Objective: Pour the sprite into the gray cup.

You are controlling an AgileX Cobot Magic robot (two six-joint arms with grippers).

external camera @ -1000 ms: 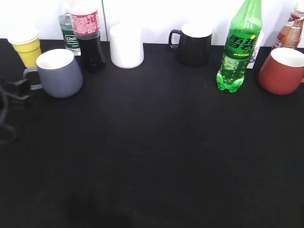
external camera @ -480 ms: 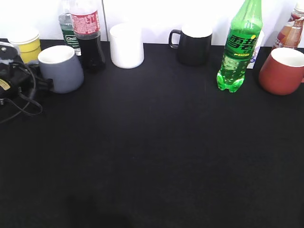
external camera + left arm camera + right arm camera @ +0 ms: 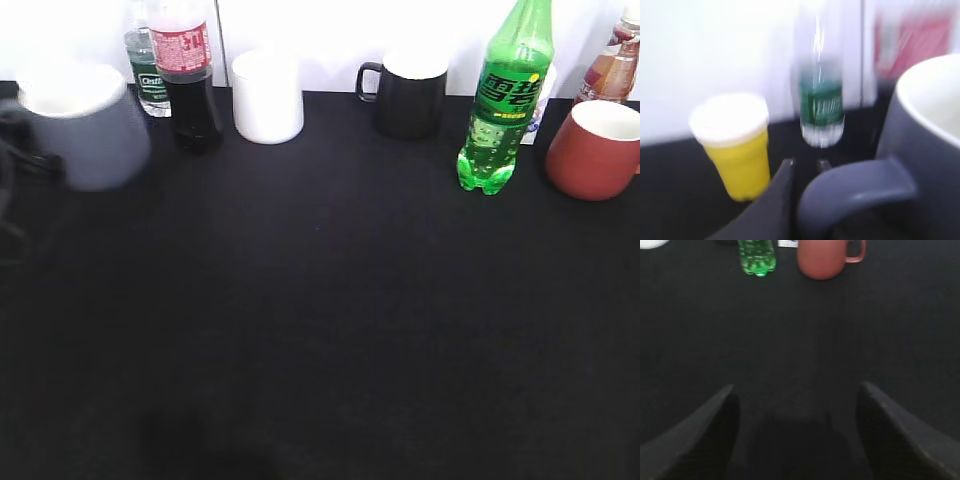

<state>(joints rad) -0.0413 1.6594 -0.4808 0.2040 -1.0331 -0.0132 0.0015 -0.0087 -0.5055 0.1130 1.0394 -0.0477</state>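
The gray cup shows motion-blurred at the far left of the exterior view, apparently lifted clear of the black table and to the left of the cola bottle. In the left wrist view the left gripper has a dark finger pressed against the cup's loop handle; it appears clamped on that handle, though only one finger is plainly visible. Behind the cup in that view stand a yellow paper cup and a small clear bottle with a green label. The sprite stands upright well to the right of the gray cup, between the black mug and the dark red mug, untouched. The right gripper hovers well above bare table with its fingers spread wide and nothing between them, the sprite and the red mug well ahead of it. Judgement: the step in hand is relocating the gray cup to a pouring position. The next move calls for keeping the cup held up steadily in the left gripper while bringing the right gripper forward to grasp the sprite's body without nudging the red mug just beside it.
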